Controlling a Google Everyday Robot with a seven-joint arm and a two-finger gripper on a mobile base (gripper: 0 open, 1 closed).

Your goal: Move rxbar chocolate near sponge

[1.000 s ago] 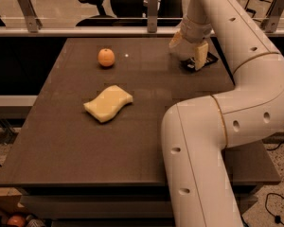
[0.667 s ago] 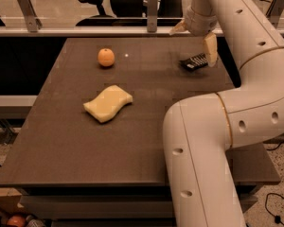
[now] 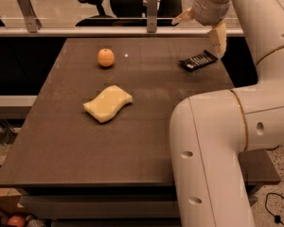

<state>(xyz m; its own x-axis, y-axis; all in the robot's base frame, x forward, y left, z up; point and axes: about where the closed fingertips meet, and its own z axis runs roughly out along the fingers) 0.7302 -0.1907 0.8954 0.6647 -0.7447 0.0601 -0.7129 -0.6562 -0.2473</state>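
Note:
The rxbar chocolate [image 3: 198,60], a small flat black wrapper with white print, lies on the dark table near its far right edge. The sponge [image 3: 108,103], a pale yellow wavy block, lies left of the table's middle, well apart from the bar. My gripper [image 3: 199,38] hangs just above and behind the bar at the far right. It is open and empty, with one finger [image 3: 182,17] pointing left and the other finger [image 3: 220,38] pointing down beside the bar.
A round orange fruit [image 3: 105,57] sits at the far left of the table [image 3: 85,150]. My white arm [image 3: 213,141] covers the table's right front. A rail with metal posts [image 3: 151,4] and an office chair stand behind the table.
My gripper has lifted up off the bar and away from the table. The bar now shows in full and lies flat. The sponge and fruit have not moved.

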